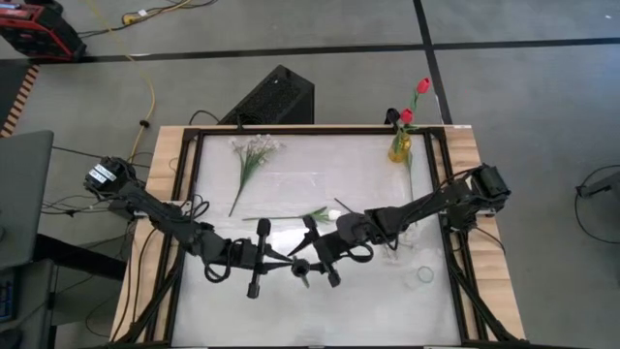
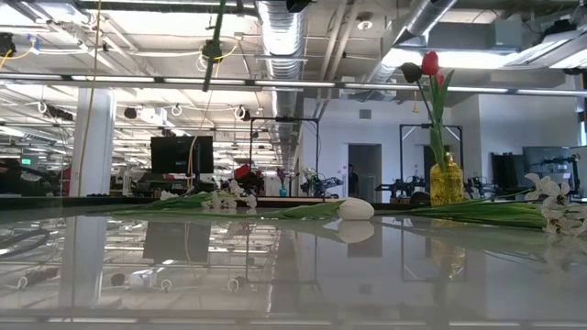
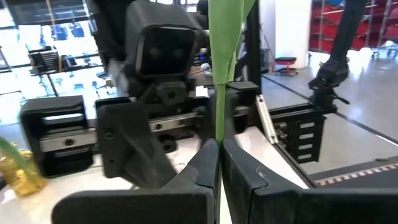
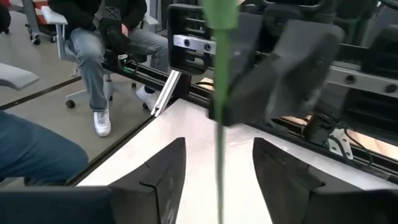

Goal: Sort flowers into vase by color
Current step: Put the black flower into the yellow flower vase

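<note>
Three flowers placed: two red tulips (image 1: 422, 86) and a dark tulip (image 1: 390, 115) stand in the yellow vase (image 1: 400, 147) at the far right of the tabletop (image 1: 320, 174).
Held flower: a green stem (image 3: 219, 93) hangs upright between both arms at the near middle of the tabletop; its bloom is out of frame in the wrist views, so its colour cannot be told.
Left gripper (image 3: 219, 163): near middle; jaws closed on the green stem, fingers pinching it from both sides.
Right gripper (image 4: 217, 167): just right of the left one; jaws spread apart with the stem running between them, touching neither finger.
Step (judgement): looks like a handover between arms, left holding, right not gripping.
Left to sort: a white tulip (image 1: 332, 214) lies on the tabletop at centre; a sprig of tiny white blossoms (image 1: 254, 150) lies at far left, another at right.
Other vessels: a clear glass (image 1: 425, 275) stands near right, with no flower in it.
Progress (judgement): under halfway; three in, one in hand, three lying.
Background: a seated person (image 4: 106, 37) beyond the tabletop.
</note>
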Robot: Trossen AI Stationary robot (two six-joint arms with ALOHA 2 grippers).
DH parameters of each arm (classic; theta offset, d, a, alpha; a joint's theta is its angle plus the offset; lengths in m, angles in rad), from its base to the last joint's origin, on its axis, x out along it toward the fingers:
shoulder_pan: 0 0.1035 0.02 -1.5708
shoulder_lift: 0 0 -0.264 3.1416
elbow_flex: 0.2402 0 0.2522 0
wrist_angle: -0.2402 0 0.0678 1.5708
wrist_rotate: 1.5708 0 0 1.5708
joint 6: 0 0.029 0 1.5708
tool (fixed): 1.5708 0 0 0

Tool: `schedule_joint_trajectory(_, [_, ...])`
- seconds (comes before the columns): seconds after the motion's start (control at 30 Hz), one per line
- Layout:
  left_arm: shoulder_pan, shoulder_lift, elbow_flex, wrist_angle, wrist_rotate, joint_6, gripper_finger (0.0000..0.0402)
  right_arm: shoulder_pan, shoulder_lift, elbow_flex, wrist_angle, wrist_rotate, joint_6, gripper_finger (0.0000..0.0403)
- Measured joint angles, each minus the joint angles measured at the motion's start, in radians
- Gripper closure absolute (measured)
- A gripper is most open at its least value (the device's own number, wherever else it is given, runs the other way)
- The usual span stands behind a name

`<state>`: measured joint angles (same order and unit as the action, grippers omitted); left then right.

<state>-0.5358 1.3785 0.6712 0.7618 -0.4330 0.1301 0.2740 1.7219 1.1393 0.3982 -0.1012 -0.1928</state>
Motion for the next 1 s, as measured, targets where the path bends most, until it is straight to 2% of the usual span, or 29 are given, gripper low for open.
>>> schedule_joint_trajectory(0.17, [0.017,0.000,0.000,0.000,-0.026,0.025,0.0402,-0.001,0.000,0.000,-0.002,-0.001,0.001,0.0179])
schedule_joint_trajectory(0.3, [0.017,0.000,0.000,0.000,-0.057,0.052,0.0402,-0.001,0.000,0.000,-0.005,0.001,0.001,0.0204])
schedule_joint_trajectory(0.4, [0.017,0.000,0.000,0.000,-0.058,0.053,0.0402,-0.001,0.000,0.000,-0.023,0.020,0.001,0.0246])
schedule_joint_trajectory(0.57, [0.017,0.000,0.000,-0.004,-0.062,0.053,0.0402,-0.001,-0.001,0.000,-0.040,0.085,0.007,0.0355])
schedule_joint_trajectory(0.63, [0.017,0.000,0.000,-0.013,-0.081,0.049,0.0401,-0.001,-0.007,0.000,-0.066,0.101,0.005,0.0380])
schedule_joint_trajectory(0.73, [0.017,0.000,0.000,-0.045,-0.096,0.050,0.0390,-0.002,-0.013,0.000,-0.097,0.109,0.039,0.0377])
schedule_joint_trajectory(0.83, [0.016,0.000,0.000,-0.124,-0.127,0.041,0.0361,-0.002,-0.047,-0.002,-0.198,0.113,0.069,0.0375])
schedule_joint_trajectory(1.0, [0.016,0.000,0.000,-0.258,-0.184,0.009,0.0301,0.012,-0.167,-0.017,-0.462,0.190,0.136,0.0378])
